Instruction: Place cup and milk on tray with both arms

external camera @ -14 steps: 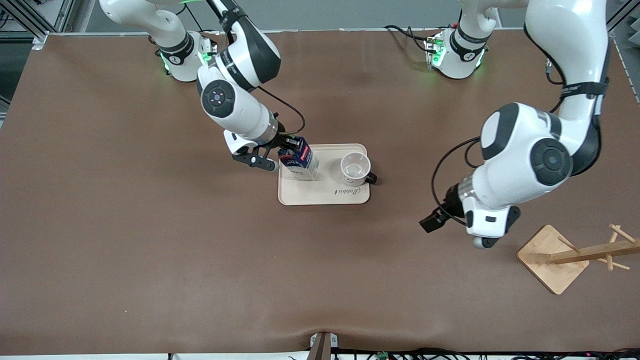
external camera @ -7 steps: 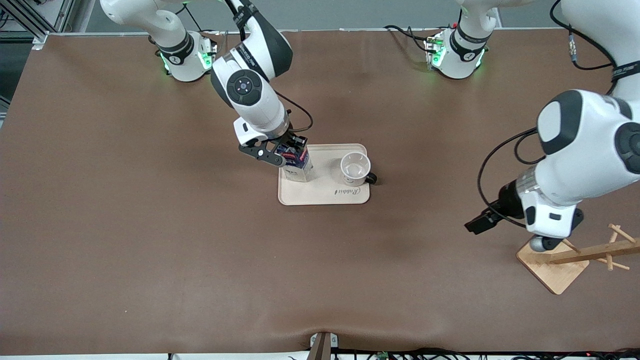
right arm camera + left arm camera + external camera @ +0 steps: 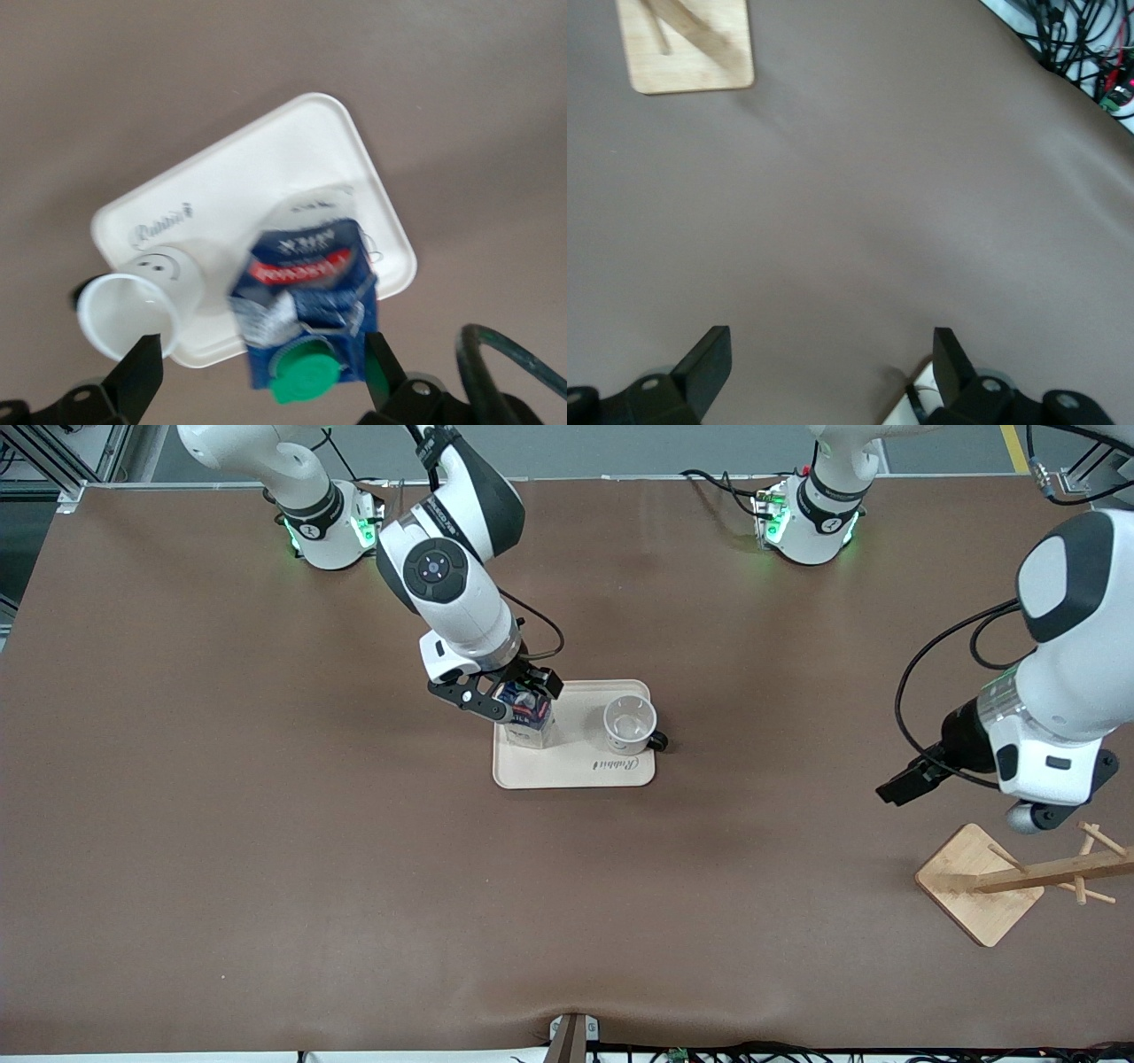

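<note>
the right gripper has its jaws spread apart, one finger on each side of the milk with a gap showing in the right wrist view, so it reads as let go rather than gripped. the left gripper is also wide open and holds nothing, hanging over bare table near the wooden rack at the left arm's end. the milk stands upright on the tray, at the side toward the right arm, green cap up; the cup stands upright on the same tray beside it, toward the left arm, handle poking over the rim. both things look placed, so the task seems all but done; what is left, by my reckoning, is for the right arm to lift clear without tipping the carton. the right arm reaches down from its base with the wrist just above the carton top; the left arm is drawing up and away, elbow high, forearm bent down over the table.
</note>
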Controlling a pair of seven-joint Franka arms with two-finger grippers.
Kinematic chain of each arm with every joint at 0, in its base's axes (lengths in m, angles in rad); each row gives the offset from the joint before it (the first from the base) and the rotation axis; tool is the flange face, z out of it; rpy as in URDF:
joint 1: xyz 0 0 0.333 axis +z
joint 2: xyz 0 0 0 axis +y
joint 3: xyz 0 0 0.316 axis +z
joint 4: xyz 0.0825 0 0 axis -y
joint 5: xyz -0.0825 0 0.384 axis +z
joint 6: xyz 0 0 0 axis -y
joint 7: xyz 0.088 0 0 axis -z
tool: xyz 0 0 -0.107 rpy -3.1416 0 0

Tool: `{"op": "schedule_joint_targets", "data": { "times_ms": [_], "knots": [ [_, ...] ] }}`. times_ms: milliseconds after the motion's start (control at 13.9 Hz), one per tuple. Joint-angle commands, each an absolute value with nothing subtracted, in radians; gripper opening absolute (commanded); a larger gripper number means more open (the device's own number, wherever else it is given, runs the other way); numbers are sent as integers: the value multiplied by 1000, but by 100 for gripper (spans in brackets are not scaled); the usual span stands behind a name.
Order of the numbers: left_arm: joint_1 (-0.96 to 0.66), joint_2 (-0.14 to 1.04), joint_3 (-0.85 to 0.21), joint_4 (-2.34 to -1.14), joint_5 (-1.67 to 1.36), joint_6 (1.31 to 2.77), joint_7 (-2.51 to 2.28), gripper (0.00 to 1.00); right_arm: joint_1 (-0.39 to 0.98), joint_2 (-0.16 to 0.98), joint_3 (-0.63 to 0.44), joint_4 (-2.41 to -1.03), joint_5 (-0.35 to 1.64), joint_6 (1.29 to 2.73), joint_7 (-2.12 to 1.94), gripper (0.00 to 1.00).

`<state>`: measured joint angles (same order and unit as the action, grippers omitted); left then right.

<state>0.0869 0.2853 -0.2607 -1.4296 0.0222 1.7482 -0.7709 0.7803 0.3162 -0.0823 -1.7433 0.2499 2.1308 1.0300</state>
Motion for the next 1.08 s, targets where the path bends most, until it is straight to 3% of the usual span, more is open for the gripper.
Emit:
{"op": "schedule_joint_targets", "data": {
  "times_ms": [0,216,360,504,791,1007],
  "knots": [
    [92,265,-273,-1422,127,1671,-761,100,761,322,-91,-1639,230,2007,1052,100],
    [92,267,-268,-1365,149,1620,-663,100,675,321,-94,-1460,224,1705,1057,100],
    [127,267,-276,-1359,138,1612,-551,100,586,316,-94,-1334,224,1591,1039,100],
    [130,256,-276,-1359,140,1591,-432,100,523,290,-92,-1312,222,1482,950,100],
    [130,218,-270,-1359,150,1553,-306,100,366,253,-120,-1295,215,1372,775,100],
    [149,215,-268,-1359,150,1537,-213,100,280,178,-120,-1290,63,1362,439,100]
  ]
}}
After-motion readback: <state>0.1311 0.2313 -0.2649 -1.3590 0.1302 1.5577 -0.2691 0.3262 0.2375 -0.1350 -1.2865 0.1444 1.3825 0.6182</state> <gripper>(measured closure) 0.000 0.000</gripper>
